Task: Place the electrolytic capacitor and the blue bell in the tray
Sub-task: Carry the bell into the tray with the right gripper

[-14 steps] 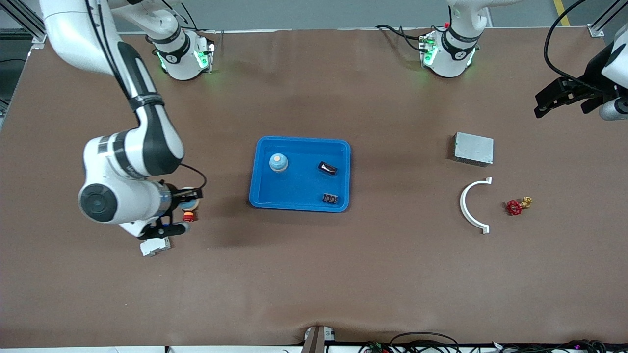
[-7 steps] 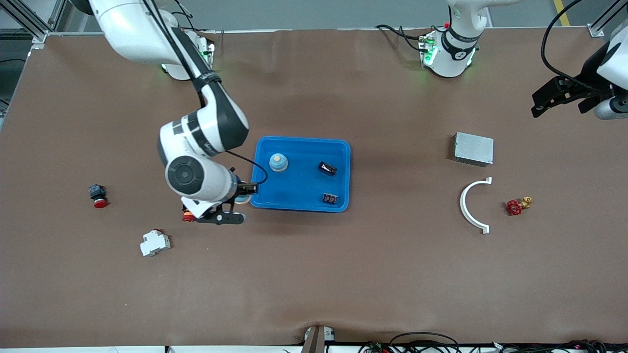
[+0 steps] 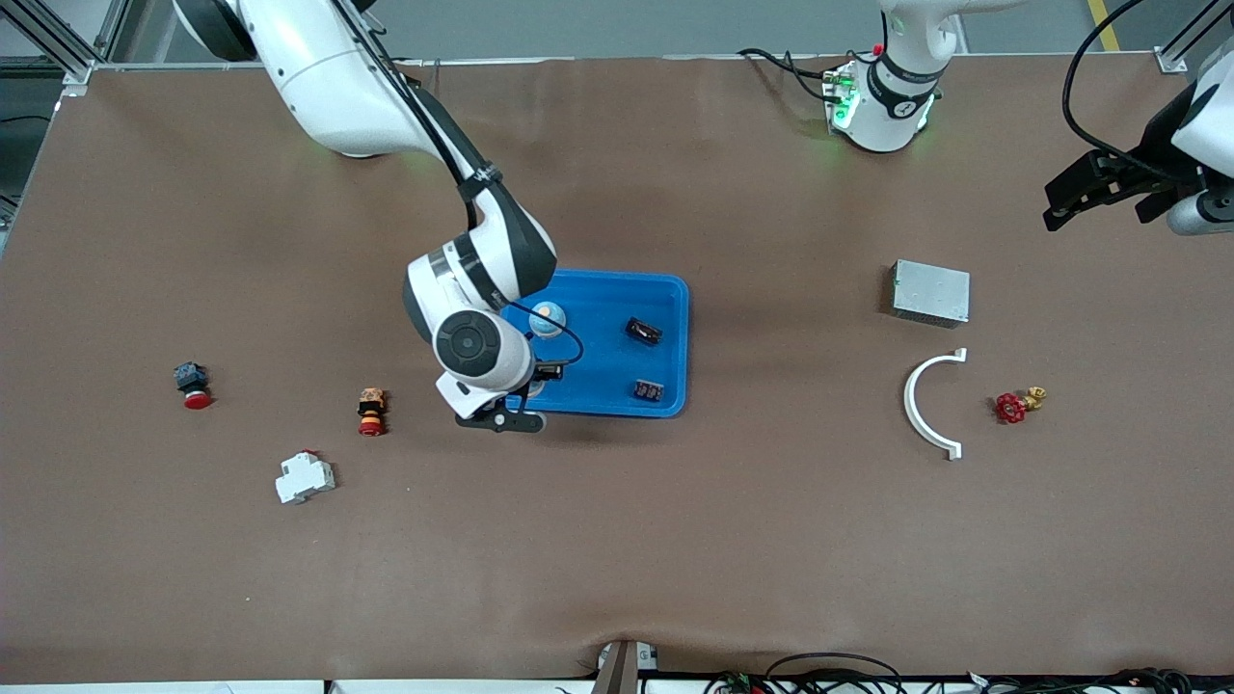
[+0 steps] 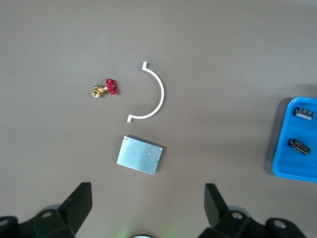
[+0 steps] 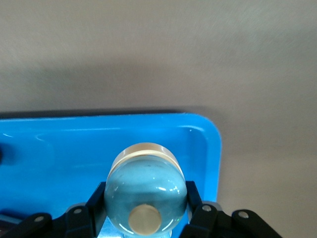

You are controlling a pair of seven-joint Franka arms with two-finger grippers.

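The bright-blue tray (image 3: 665, 289) lies mid-table. In it stand a blue bell (image 3: 547, 318), a black electrolytic capacitor (image 3: 644, 332) and a small black part (image 3: 649, 390). My right gripper (image 3: 521, 405) is shut on a second blue bell with a tan button (image 5: 145, 193). It holds that bell over the tray's corner (image 5: 203, 134) toward the right arm's end. My left gripper (image 3: 1109, 188) waits open and empty above the table at the left arm's end. Its wrist view shows the gripper (image 4: 147, 208), the tray's edge (image 4: 280, 148) and the capacitor (image 4: 300, 147).
A grey metal box (image 3: 930, 292), a white arc (image 3: 933, 403) and a red-handled valve (image 3: 1017, 405) lie toward the left arm's end. A red push button (image 3: 191, 384), an orange-red button (image 3: 371, 412) and a white breaker (image 3: 305, 477) lie toward the right arm's end.
My right arm has carried the blue bell from beside the orange-red button across the table to the tray's corner. The left arm has barely moved.
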